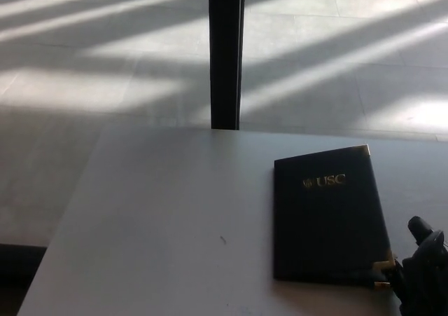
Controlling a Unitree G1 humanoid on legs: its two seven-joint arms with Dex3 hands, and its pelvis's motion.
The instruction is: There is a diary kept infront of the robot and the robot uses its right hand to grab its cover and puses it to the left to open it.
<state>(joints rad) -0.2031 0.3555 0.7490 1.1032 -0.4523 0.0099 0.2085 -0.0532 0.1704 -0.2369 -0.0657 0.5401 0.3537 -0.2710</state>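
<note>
Diary first: a dark, near-black rectangular leather-look diary (pixel 327 218) with gold "USC" lettering (pixel 325 181) and gold metal corner caps lies closed on the right part of the pale grey counter (pixel 161 218), nearer the counter's right edge than its left, its long sides running from the near edge toward the far edge with a slight tilt.

By size, the tiled grey floor (pixel 105 64) fills the top of the head view, crossed by slanting bands of sunlight and shadow. The counter takes up the lower half, its far edge running across the middle and its left edge slanting down to the lower left corner. A black upright post (pixel 225 53) stands on the floor just beyond the far edge, about midway along it.

The diary comes next, its cover flat and its spine side toward the counter's left. The robot's black right hand (pixel 421 270) enters at the lower right corner of the view, just beside the diary's near right corner, where a gold cap (pixel 383 265) shows. Whether it touches the cover, or whether its digits are apart or together, cannot be told in the dim light.

A tiny dark mark (pixel 223 239) sits on the bare counter left of the diary.
</note>
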